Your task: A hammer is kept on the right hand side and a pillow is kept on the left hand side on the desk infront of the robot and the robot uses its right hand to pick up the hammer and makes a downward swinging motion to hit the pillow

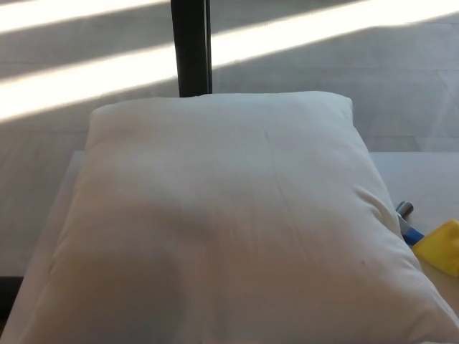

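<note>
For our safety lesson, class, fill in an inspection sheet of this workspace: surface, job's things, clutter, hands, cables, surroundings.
Surface: pale desk, mostly covered by the pillow.
Job's things: white pillow lying flat, filling most of the view; hammer at its right edge, only a metal tip and blue part showing.
Clutter: yellow object beside the hammer, cut off by the frame; cannot tell what it is.
Hands: nothing seen.
Cables: nothing seen.
Surroundings: grey floor with sunlight stripes; dark post behind the pillow.
</note>
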